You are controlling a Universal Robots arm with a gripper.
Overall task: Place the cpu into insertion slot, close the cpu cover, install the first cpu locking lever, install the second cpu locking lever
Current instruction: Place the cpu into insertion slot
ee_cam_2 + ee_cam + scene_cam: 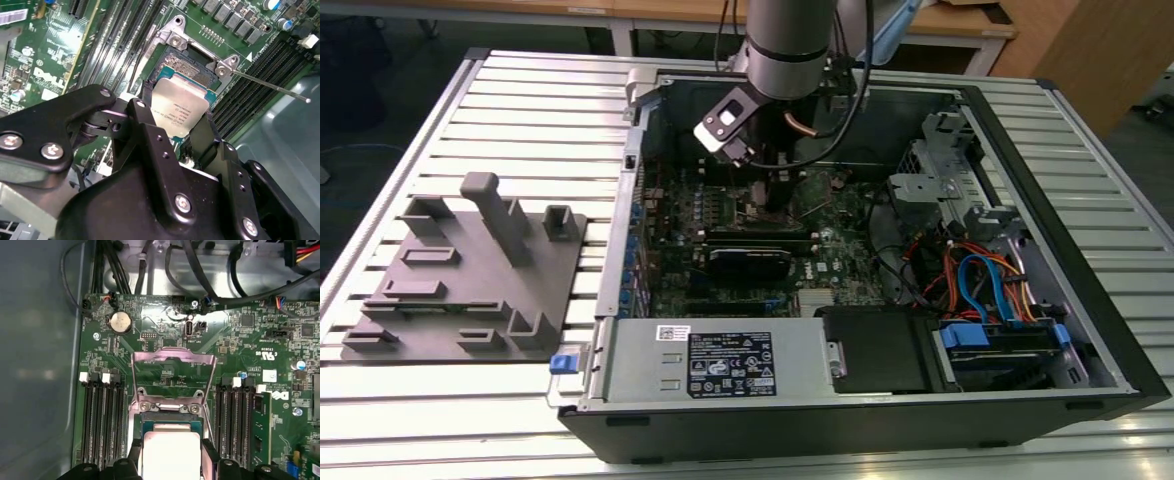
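My gripper [177, 114] is down inside the computer case over the green motherboard [720, 205]. Its black fingers [144, 102] are shut on the edges of the cpu [181, 107], a flat square chip with a silver-grey top. In both wrist views the cpu [170, 452] sits level at the insertion slot [170, 409]; I cannot tell whether it rests in the slot or hovers just above. Part of the slot's dark centre [192, 60] shows beyond the chip. The cpu cover [172, 356] is swung open and stands behind the slot. A thin locking lever [270, 86] sticks out to one side.
Black memory slots [100, 420] run along both sides of the socket, with one module [261, 425] fitted. Cable bundles [981, 280] and drive cages fill the case on the exterior view's right. A grey fixture plate [467, 270] lies on the table at the exterior view's left.
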